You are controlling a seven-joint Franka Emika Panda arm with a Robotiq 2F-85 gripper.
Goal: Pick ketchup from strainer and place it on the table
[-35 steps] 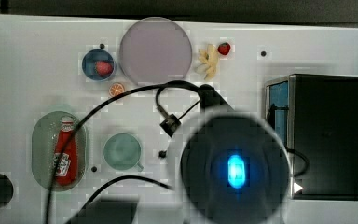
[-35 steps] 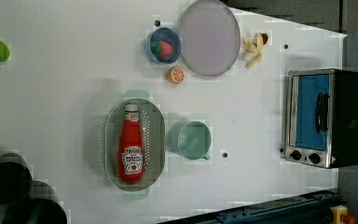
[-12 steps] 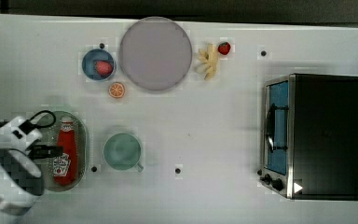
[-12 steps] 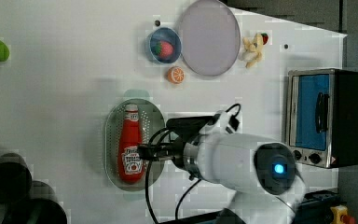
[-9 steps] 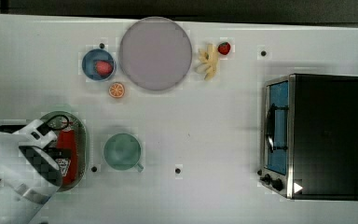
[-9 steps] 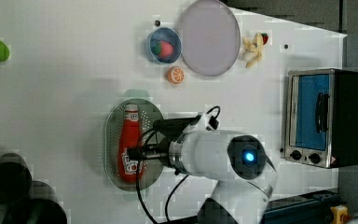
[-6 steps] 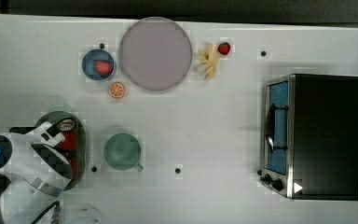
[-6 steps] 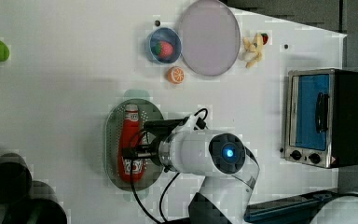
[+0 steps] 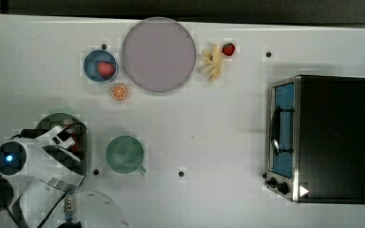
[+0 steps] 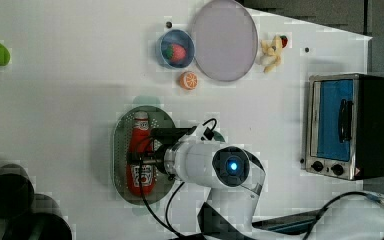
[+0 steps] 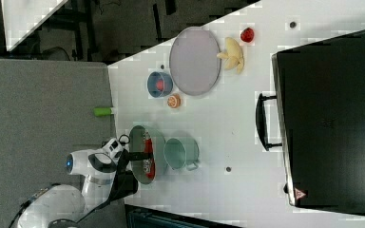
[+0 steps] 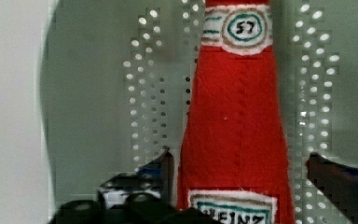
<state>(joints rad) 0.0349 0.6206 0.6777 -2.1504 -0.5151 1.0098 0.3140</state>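
We see a toaster oven [image 9: 321, 138] at the top view's right, a grey plate [image 9: 158, 53] with a blue bowl [image 9: 100, 67] beside it, an orange slice [image 9: 119, 91], bananas [image 9: 213, 62], a strawberry [image 9: 228, 49], and a green cup [image 9: 124, 154].

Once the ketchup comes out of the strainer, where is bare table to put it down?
Widest bare table lies between cup, plate and oven. Another patch sits at the top view's left, above the strainer. Crowded around bowl, orange slice and plate.
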